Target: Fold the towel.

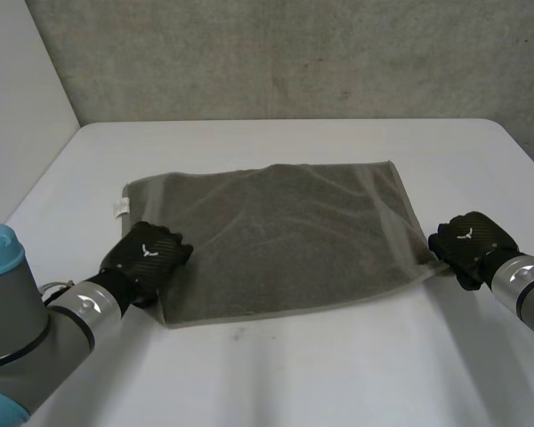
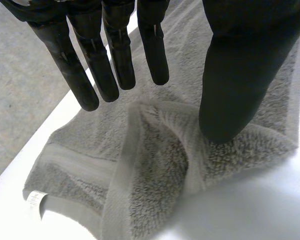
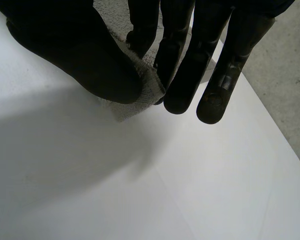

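Leftmost, the left robot hand (image 1: 147, 253) sits on the near left edge of the towel (image 1: 285, 231), fingers straight, thumb pressing a raised fold. The towel lies flat on the tabletop (image 1: 294, 356), and the right robot hand (image 1: 470, 240) pinches its near right corner between thumb and fingers.

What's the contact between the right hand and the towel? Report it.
Touching. The right wrist view shows the right hand pinching a corner of the towel between its thumb and fingers.
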